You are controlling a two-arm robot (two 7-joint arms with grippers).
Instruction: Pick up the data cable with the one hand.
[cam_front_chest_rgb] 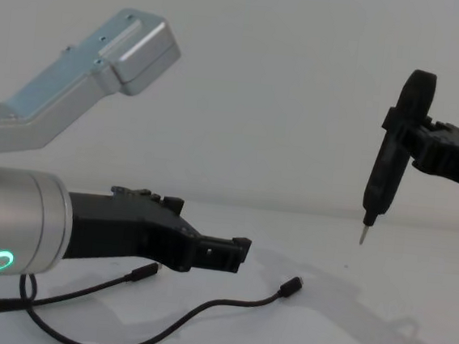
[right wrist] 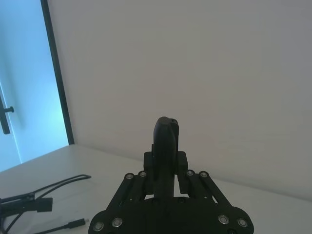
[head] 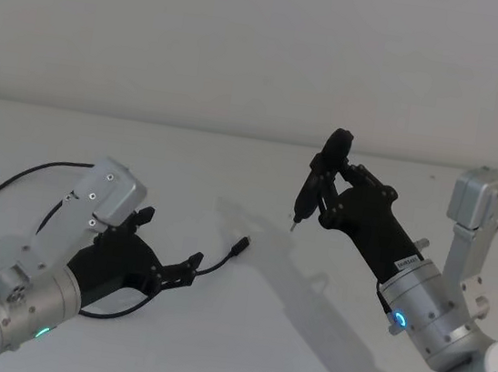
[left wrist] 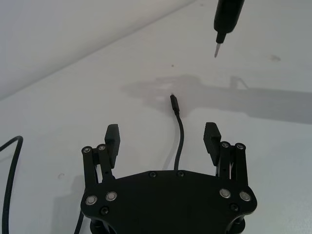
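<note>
One left end effector [left wrist: 162, 132] gapes above data cable [left wrist: 180, 134]; right end effector [head: 333, 171] grips tool [head: 305, 196].

Plain white wall [head: 250, 39] behind, bare and matte, white counter [head: 235, 359] meeting it in a straight line, soft even light, pale grey shadows [left wrist: 273, 105] on the counter, at one side a tall glass pane [right wrist: 24, 73] glowing light blue, thin dark frame [right wrist: 57, 83], small dark handle [right wrist: 6, 114]
</note>
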